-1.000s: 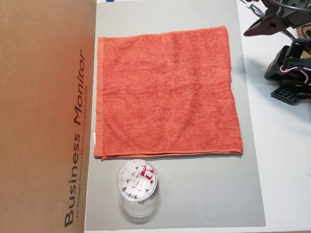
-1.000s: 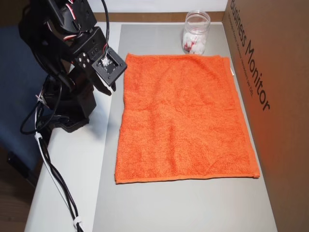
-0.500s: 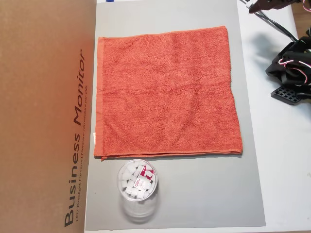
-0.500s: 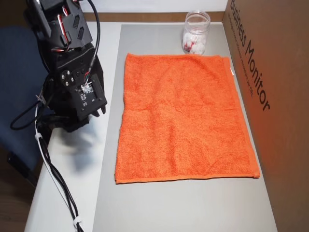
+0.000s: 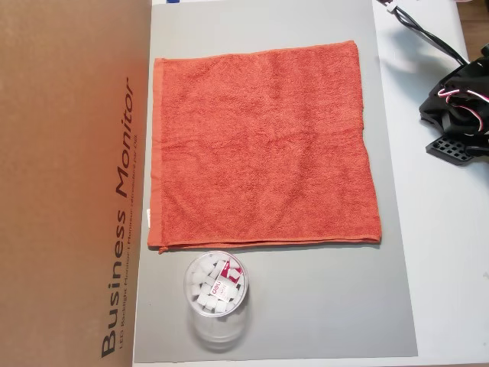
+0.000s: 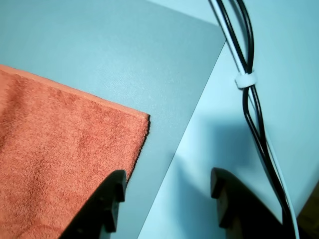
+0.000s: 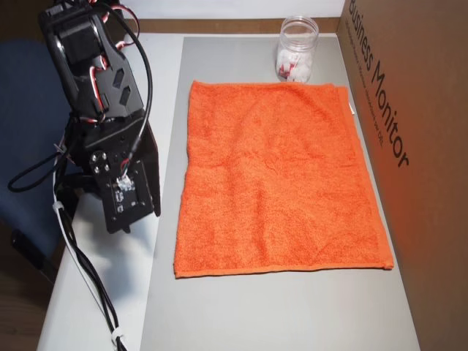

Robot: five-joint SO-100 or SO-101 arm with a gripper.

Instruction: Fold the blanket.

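The orange-red blanket (image 5: 260, 145) lies flat and spread out on the grey mat (image 5: 306, 306). It shows the same way in the other overhead view (image 7: 281, 175). In the wrist view one corner of the blanket (image 6: 55, 159) reaches in from the left. My gripper (image 6: 168, 181) is open and empty, above the mat's edge just right of that corner. Its left finger (image 6: 107, 204) is over the blanket's hem and its right finger (image 6: 232, 204) is over the white table. The black arm (image 7: 110, 146) stands folded beside the mat, clear of the blanket.
A clear plastic jar (image 5: 216, 298) holding white pieces stands on the mat next to one blanket edge. A brown cardboard box (image 5: 69, 183) borders the mat opposite the arm. Black and white cables (image 6: 246, 79) run over the white table beside the arm.
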